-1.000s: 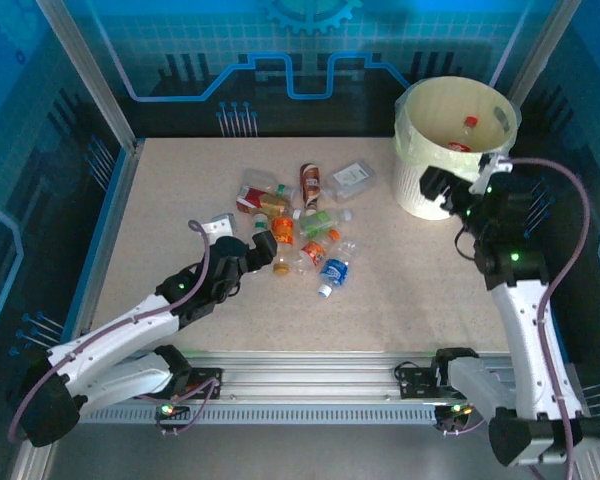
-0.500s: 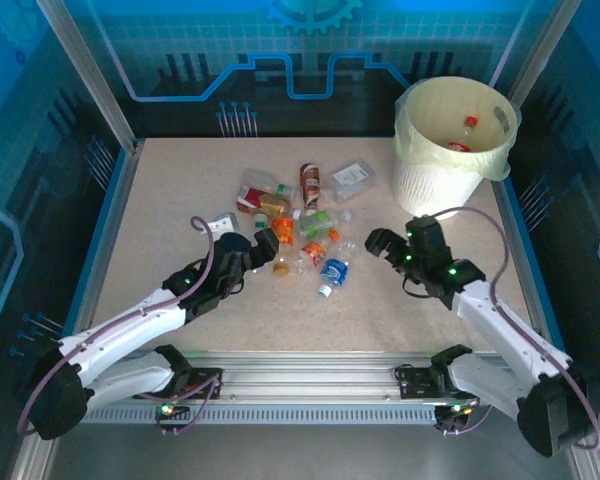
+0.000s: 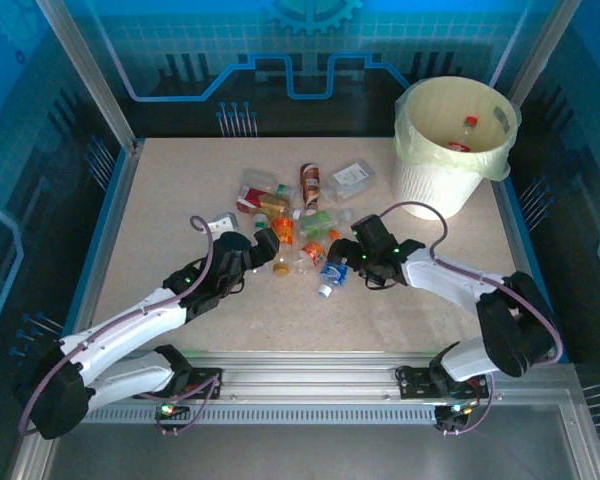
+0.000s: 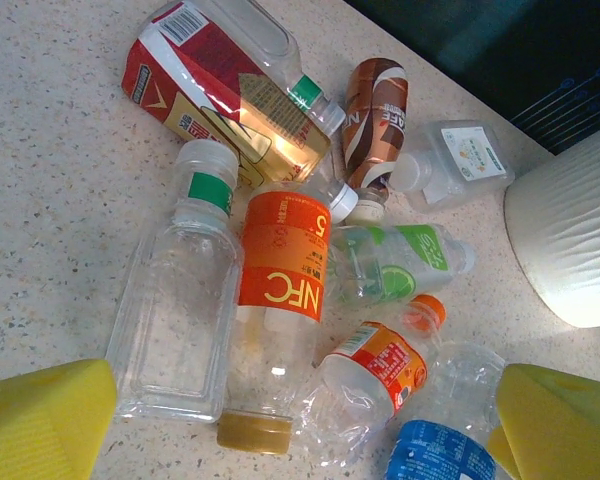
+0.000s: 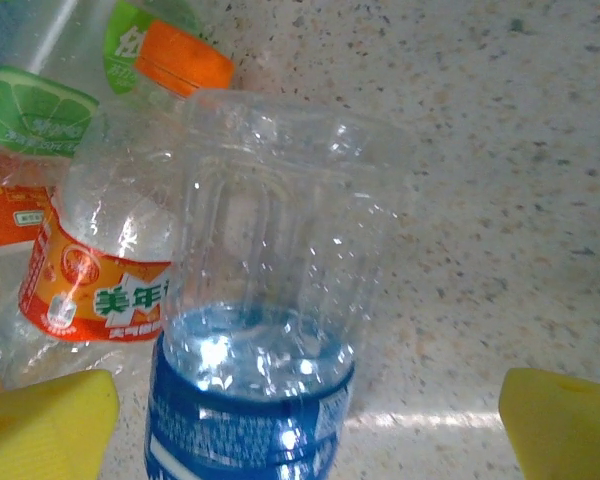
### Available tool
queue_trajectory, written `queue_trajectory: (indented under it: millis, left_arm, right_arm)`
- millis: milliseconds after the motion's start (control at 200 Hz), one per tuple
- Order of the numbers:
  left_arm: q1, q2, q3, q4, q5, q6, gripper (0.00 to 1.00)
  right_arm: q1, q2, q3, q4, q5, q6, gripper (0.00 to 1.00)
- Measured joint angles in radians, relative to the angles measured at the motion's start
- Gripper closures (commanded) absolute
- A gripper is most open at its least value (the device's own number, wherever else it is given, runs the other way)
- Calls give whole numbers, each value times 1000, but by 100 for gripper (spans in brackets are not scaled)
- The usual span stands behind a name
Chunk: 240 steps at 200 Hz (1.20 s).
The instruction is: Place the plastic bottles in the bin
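The plastic bottles (image 3: 302,222) lie in a loose pile mid-table. The bin (image 3: 455,140), white with a pale yellow liner, stands at the far right with a red-capped bottle (image 3: 467,125) inside. My left gripper (image 3: 265,246) is open at the pile's left edge; between its yellow pads (image 4: 42,418) lie an orange-labelled bottle (image 4: 280,265), a clear square one (image 4: 180,310) and a small crushed one (image 4: 380,370). My right gripper (image 3: 346,256) is open low over the blue-labelled bottle (image 5: 255,340), which lies between its pads (image 5: 565,428), untouched.
A brown bottle (image 4: 373,105), a red-labelled one (image 4: 210,80) and a green-lime one (image 4: 400,260) lie further back in the pile. The bin's white wall (image 4: 570,240) rises to the right. Blue enclosure walls ring the table (image 3: 180,200).
The right arm has swung from beside the bin down and left to the bottle pile, ending over the blue-labelled bottle. The left arm has hardly moved.
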Motion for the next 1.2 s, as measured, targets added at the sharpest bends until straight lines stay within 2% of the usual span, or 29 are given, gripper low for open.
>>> queue_trajectory:
  millis: [110, 355, 780, 1201]
  left_arm:
    - [0, 0, 0, 0, 3, 0, 1]
    - [0, 0, 0, -1, 3, 0, 1]
    - [0, -2, -1, -2, 3, 0, 1]
    - [0, 3, -1, -31, 13, 1, 1]
  right_arm:
    - [8, 58, 22, 4, 32, -8, 10]
    - [9, 129, 70, -48, 117, -68, 14]
    - [-32, 192, 93, -135, 186, -167, 20]
    - [-36, 211, 106, -120, 209, -228, 41]
